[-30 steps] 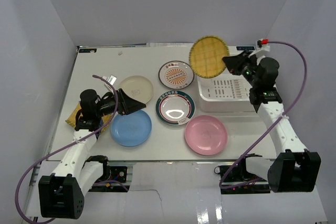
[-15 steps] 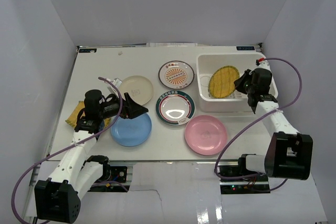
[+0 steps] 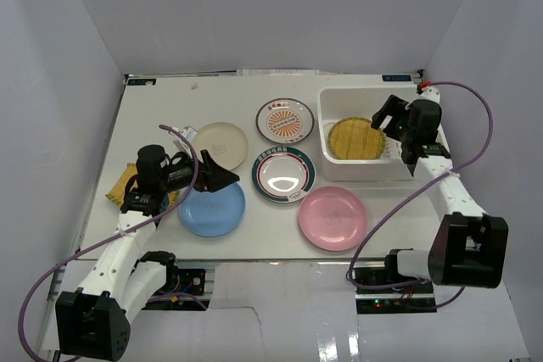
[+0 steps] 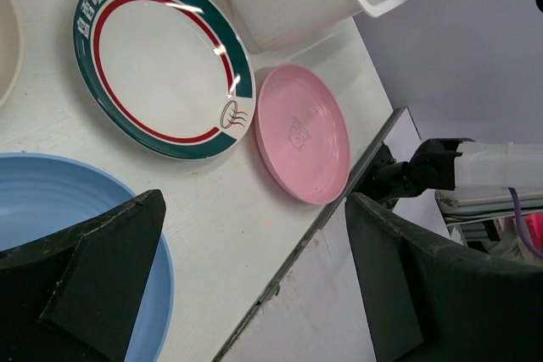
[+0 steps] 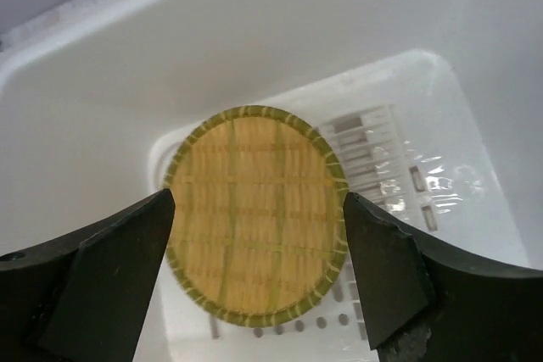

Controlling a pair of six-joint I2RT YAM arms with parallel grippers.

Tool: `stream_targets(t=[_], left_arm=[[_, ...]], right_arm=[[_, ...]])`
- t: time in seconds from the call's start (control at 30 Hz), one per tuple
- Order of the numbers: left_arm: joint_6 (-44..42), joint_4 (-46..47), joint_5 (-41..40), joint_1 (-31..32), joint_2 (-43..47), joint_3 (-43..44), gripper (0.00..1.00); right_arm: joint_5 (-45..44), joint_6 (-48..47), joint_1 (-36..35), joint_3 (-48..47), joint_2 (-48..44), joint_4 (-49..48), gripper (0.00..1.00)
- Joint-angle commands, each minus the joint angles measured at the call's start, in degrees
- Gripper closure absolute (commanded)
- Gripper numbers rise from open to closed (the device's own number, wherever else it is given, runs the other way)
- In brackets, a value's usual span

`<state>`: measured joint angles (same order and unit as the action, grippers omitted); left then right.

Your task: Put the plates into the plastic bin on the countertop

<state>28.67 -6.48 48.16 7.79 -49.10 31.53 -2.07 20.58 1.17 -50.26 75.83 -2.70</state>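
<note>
Your R jaws hang released above the yellow plate (image 5: 254,214) lying in the bin (image 5: 254,40). Your L jaws, also released, hover over the blue plate (image 4: 51,209) on the tabletop (image 4: 212,201).

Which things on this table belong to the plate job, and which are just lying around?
Job: yellow woven plate, in the white bin; cream plate, blue plate, pink plate, green-rimmed plate, orange-sunburst plate, all on the countertop.
Lying about: yellowish item at the left edge, partly hidden.
</note>
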Motion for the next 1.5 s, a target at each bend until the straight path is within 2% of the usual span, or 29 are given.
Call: stream_targets(t=[0.0,0.03,0.13,0.17,0.2,0.27,0.3,0.33,0.4,0.43,0.47,0.53,0.6,0.77,0.9,1.03,1.23,1.47], left_arm=[[-1.1,0.1,-1.9,0.2,1.2,2.7,0.02],[-1.0,0.1,-3.1,0.2,1.5,3.1,0.02],[0.2,-0.5,-10.4,0.0,4.0,4.6,0.02],[0.4,-0.8,-13.1,0.1,5.4,5.0,0.02],[0.8,-2.6,-18.7,0.0,5.6,6.8,0.02],[1.0,-4.7,-24.8,0.1,5.7,9.5,0.02],[1.0,-5.8,-31.6,0.1,5.8,12.6,0.02],[1.0,-7.2,-35.2,0.1,6.0,14.0,0.02],[0.8,-8.4,-41.9,0.1,6.1,16.6,0.02],[0.9,-9.5,-49.6,0.2,5.9,18.8,0.02],[1.4,-10.4,-53.7,0.2,5.7,19.9,0.02],[2.1,-12.7,-63.1,0.2,6.1,20.9,0.02],[2.9,-13.0,-66.5,0.3,7.3,19.6,0.02],[1.7,-13.1,-64.4,1.1,8.3,16.8,0.02],[1.4,-13.0,-63.5,1.9,8.2,16.9,0.02],[1.1,-13.0,-63.5,2.1,8.8,17.0,0.02],[1.0,-12.9,-63.1,2.1,9.0,17.1,0.02],[0.8,-12.8,-62.6,2.1,9.0,17.3,0.02]], right_arm=[[1.5,-0.9,-4.4,-1.2,-6.7,-2.7,0.14],[3.6,-0.5,-9.2,-0.3,-7.5,-4.1,0.17],[4.4,0.2,-19.3,1.2,-7.2,-6.7,0.34],[5.0,0.9,-25.8,1.3,-5.0,-8.4,0.41],[5.4,3.0,-28.8,1.2,-3.4,-9.4,0.45],[6.3,4.8,-36.3,1.0,1.7,-12.4,0.53],[5.8,5.3,-38.7,0.5,3.6,-15.6,0.65],[5.4,6.2,-42.6,-1.3,5.5,-16.7,0.70],[5.9,6.8,-46.1,-4.8,12.7,-17.8,0.72],[6.0,6.8,-49.3,-9.2,17.7,-17.8,0.72],[5.9,6.7,-50.8,-11.5,19.9,-17.8,0.72],[5.9,6.1,-54.5,-16.5,24.6,-16.7,0.69],[4.8,4.9,-56.5,-24.5,31.4,-15.3,0.61],[3.3,1.2,-61.2,-42.6,46.5,-5.6,0.45],[4.5,0.7,-63.0,-55.2,54.5,-1.3,0.38],[4.7,0.4,-64.3,-63.4,61.6,2.3,0.33],[5.1,2.4,-64.5,-72.6,68.8,6.1,0.34],[8.2,7.9,-64.6,-74.1,72.3,3.4,0.50]])
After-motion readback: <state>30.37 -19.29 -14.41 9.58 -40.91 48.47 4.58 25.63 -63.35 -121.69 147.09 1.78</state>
